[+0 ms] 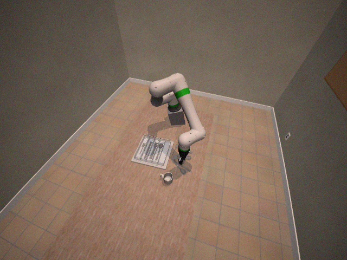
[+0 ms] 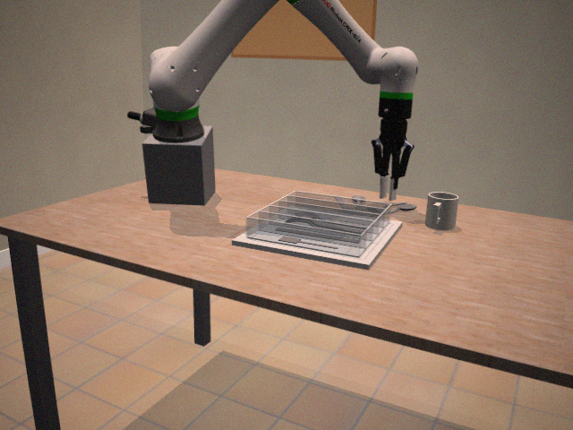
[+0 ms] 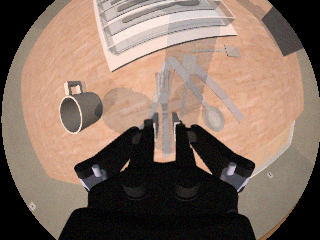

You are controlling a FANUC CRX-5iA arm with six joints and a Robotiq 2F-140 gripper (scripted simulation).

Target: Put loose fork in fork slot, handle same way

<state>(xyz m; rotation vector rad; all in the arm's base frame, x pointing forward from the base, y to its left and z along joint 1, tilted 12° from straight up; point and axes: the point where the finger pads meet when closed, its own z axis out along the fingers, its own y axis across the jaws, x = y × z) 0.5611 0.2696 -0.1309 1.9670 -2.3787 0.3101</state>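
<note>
The loose fork lies flat on the wooden table among other loose cutlery, right of the tray. My gripper points straight down just above it. The fingers stand a narrow gap apart with nothing between them, and the fork's shaft shows through the gap in the wrist view. The clear divided tray sits on a white base to the left of the gripper. It holds cutlery lying lengthwise in several slots. I cannot tell which slot holds the forks.
A loose spoon and a knife-like piece cross beside the fork. A small utensil lies near the tray's edge. A grey mug stands close by. The arm's grey base block is behind the tray.
</note>
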